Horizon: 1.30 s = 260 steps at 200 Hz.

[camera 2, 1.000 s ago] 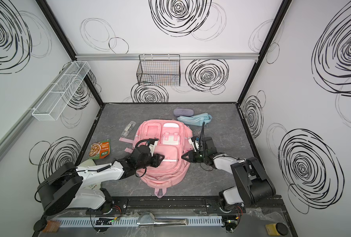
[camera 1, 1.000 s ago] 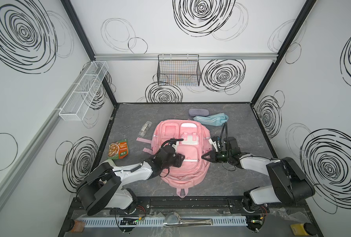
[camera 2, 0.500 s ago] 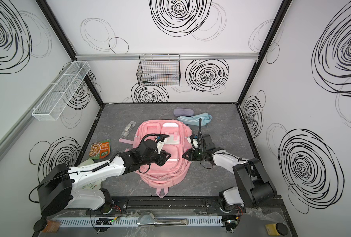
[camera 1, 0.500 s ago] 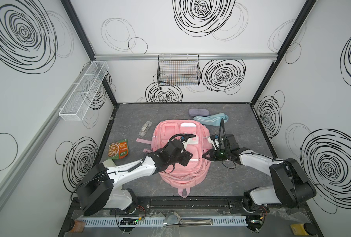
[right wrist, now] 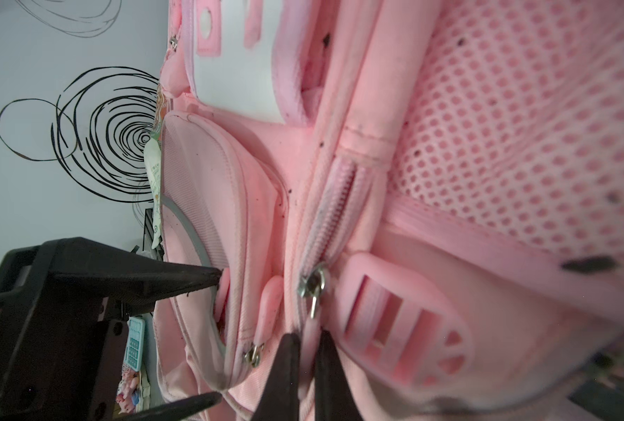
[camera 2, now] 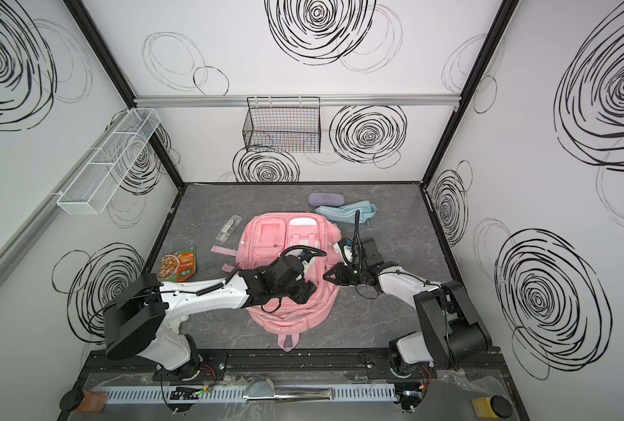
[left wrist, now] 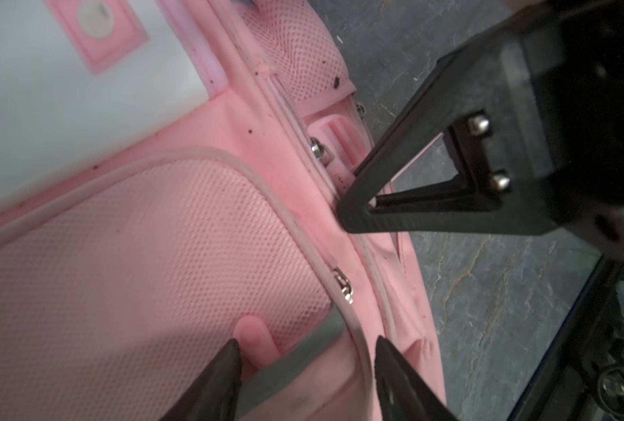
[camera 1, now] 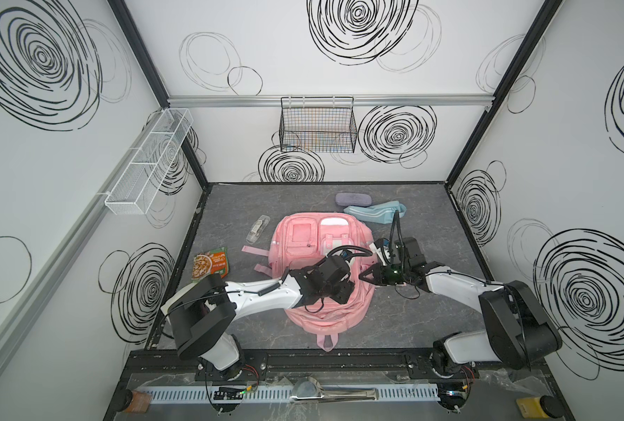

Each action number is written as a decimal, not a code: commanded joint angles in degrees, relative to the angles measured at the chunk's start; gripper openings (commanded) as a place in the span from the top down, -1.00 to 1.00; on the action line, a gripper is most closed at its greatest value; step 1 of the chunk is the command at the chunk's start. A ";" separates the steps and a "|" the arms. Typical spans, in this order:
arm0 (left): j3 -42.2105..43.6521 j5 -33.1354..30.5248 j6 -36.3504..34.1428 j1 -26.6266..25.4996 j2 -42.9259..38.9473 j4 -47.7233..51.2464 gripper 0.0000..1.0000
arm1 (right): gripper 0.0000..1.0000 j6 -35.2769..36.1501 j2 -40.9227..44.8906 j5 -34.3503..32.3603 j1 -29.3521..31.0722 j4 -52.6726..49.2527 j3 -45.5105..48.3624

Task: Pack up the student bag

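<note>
If the left tool (left wrist: pixel 307 340) is closed where it stands, the piping of the pocket (left wrist: pixel 139 255) may be caught instead of the pink tab (left wrist: pixel 254 335). The zipper would then not be moved, and the soft bag (camera 1: pixel 303 240) would only be dragged over the desk (camera 1: pixel 412 320). The hold of the right tool (right wrist: pixel 308 333) is narrow, so the side zipper's tab may slip out if a strong pull comes from the other side.

The bag lies flat in the middle of the desk, front side up, with its top loop toward the robot. The left tool is over the lower front pocket with its jaws well apart. Nothing is held, and the tab is just beside one finger. The right tool is closed, and it seems that the pink pull tab of a side zipper is pinched.
</note>
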<state>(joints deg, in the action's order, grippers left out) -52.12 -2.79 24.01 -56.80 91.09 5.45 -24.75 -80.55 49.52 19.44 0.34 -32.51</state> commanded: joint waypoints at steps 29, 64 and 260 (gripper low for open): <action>-7.48 -12.64 -0.32 -4.31 8.09 5.63 -0.25 | 0.89 0.60 1.17 3.00 -0.02 4.76 0.26; -6.32 -16.50 -1.15 -4.56 8.47 5.72 0.16 | 0.86 1.46 1.61 3.04 -0.18 3.74 -0.06; 1.93 -2.10 3.95 0.58 -2.41 -5.45 1.00 | 0.58 -0.68 -4.35 11.74 -5.47 17.54 4.83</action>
<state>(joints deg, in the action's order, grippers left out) -50.98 -5.76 26.33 -56.45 90.52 2.35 -24.58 -83.85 60.42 14.17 14.24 -28.01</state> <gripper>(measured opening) 0.152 0.212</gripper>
